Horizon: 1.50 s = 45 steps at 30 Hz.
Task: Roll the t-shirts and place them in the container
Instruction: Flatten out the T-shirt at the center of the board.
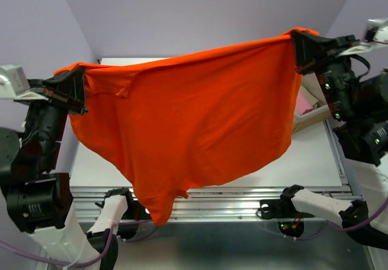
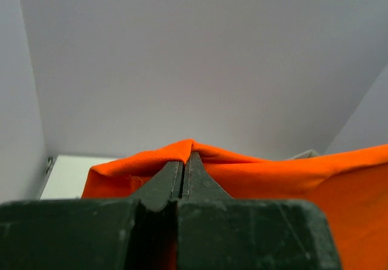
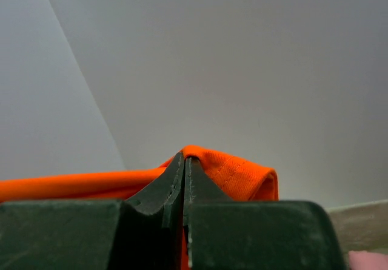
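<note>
The white bench (image 1: 315,161) is mostly hidden behind the orange t-shirt (image 1: 200,118). The shirt hangs in the air above it like a sheet, stretched from the left edge across to the right, with its lowest fold drooping past the near edge. The left claw (image 1: 77,89) is pinched fully closed on one top corner, cloth bunched over its tips. The right claw (image 1: 298,47) is clamped just as tight on the other. A scrap of pink cloth (image 1: 301,105) peeps out at the right edge.
</note>
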{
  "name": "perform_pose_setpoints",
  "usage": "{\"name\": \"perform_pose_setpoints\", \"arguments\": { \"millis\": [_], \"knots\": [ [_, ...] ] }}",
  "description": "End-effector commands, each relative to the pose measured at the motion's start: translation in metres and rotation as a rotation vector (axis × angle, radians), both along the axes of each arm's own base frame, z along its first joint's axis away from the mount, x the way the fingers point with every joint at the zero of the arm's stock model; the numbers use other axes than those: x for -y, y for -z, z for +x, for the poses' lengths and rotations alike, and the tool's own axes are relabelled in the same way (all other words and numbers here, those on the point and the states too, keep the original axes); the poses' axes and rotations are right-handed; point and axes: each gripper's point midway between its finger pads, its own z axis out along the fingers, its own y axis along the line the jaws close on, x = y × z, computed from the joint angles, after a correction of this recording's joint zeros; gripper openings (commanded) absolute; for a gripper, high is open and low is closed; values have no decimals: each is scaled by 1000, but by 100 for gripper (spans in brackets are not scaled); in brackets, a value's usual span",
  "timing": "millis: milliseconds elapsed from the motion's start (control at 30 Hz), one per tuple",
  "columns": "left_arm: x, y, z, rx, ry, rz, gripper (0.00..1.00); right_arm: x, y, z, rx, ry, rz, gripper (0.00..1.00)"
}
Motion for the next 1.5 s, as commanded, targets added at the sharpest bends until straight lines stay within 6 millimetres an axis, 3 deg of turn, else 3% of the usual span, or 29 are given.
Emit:
{"name": "perform_pose_setpoints", "arguments": {
  "millis": [0, 100, 167, 200, 267, 300, 333, 433, 467, 567, 600, 700, 800, 867, 1000, 1167, 1300, 1467],
  "knots": [
    [-24, 50, 45, -169, -98, -21, 0, -15, 22, 46, -56, 75, -66, 1],
    [-29, 105, 80, -323, -101, -65, 0, -35, 52, 80, -125, 88, -135, 1],
    [-31, 135, 98, -396, -99, -89, 0, -58, 88, 118, -199, 91, -204, 1],
    [-33, 165, 115, -457, -94, -113, 0, -74, 114, 144, -246, 95, -249, 1],
    [-37, 195, 133, -516, -105, -139, 0, -84, 144, 174, -302, 102, -289, 1],
    [-43, 225, 152, -575, -126, -154, 0, -88, 160, 189, -329, 103, -308, 1],
    [-46, 240, 161, -609, -141, -171, 0, -100, 191, 219, -374, 99, -339, 1],
    [-57, 295, 200, -719, -184, -203, 0, -106, 235, 271, -426, 73, -352, 1],
    [-61, 318, 220, -768, -188, -206, 0, -116, 272, 300, -473, 65, -377, 1],
    [-69, 351, 247, -838, -226, -234, 0, -131, 311, 346, -489, 63, -384, 1],
    [-76, 368, 263, -874, -254, -239, 0, -135, 335, 373, -503, 78, -390, 1],
    [-84, 392, 288, -936, -292, -252, 0, -154, 366, 413, -493, 75, -380, 1],
    [-88, 410, 304, -979, -308, -278, 0, -159, 379, 435, -479, 68, -351, 1],
    [-92, 412, 313, -988, -327, -298, 0, -159, 386, 449, -462, 66, -325, 1],
    [-97, 425, 330, -1017, -346, -316, 0, -163, 392, 456, -433, 30, -250, 1],
    [-96, 426, 332, -1022, -345, -336, 0, -153, 409, 460, -462, 24, -223, 1],
    [-97, 424, 329, -1006, -356, -333, 0, -142, 409, 466, -455, 20, -176, 1],
    [-99, 427, 341, -1013, -350, -312, 0, -132, 411, 476, -442, 18, -139, 1]
  ]
}}
